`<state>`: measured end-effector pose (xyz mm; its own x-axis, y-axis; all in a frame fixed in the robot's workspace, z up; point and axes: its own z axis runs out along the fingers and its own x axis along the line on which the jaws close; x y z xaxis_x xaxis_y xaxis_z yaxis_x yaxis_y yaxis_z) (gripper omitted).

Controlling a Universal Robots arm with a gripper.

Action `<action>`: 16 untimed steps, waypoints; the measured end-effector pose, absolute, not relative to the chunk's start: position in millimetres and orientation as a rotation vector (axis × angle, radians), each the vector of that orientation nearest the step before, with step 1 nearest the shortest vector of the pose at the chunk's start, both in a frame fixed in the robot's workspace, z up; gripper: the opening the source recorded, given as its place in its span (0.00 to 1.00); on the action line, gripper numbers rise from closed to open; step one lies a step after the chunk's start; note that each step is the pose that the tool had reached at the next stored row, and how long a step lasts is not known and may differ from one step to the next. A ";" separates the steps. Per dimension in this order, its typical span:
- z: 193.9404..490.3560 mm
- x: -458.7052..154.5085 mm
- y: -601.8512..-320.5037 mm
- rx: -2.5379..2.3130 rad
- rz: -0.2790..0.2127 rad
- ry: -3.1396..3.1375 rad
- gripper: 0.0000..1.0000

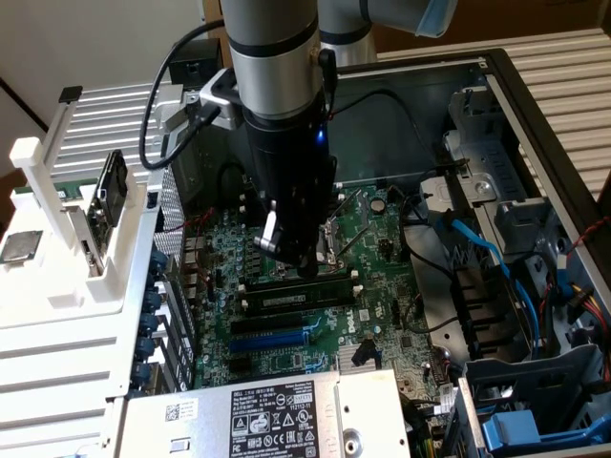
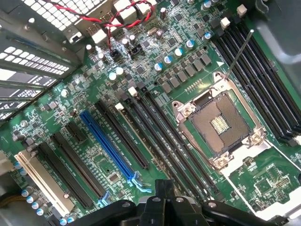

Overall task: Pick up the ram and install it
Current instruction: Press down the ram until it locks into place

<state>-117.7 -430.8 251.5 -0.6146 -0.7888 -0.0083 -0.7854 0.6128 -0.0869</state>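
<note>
The ram (image 1: 291,298), a long dark stick with a pale label, lies seated along a memory slot on the green motherboard (image 1: 382,286) inside the open computer case. My gripper (image 1: 307,270) points straight down with its tip at the slots, just behind the ram's middle. In the wrist view the black fingers (image 2: 164,190) are pressed together with nothing between them, right over the long black memory slots (image 2: 160,136). Whether the tip touches the ram I cannot tell.
The empty processor socket (image 2: 218,125) with its thin lever sits beside the slots. A blue expansion slot (image 2: 110,143) runs parallel. A power supply (image 1: 267,410) lies at the front, blue cables (image 1: 487,258) at the exterior view's right, a white rack (image 1: 57,277) at its left.
</note>
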 end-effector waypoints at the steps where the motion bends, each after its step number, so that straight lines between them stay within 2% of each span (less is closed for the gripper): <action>1: 251.5 -117.7 -430.8 -1.340 -0.116 2.789 0.10; 16: 251.5 -117.7 -430.8 -1.078 -0.116 2.906 0.10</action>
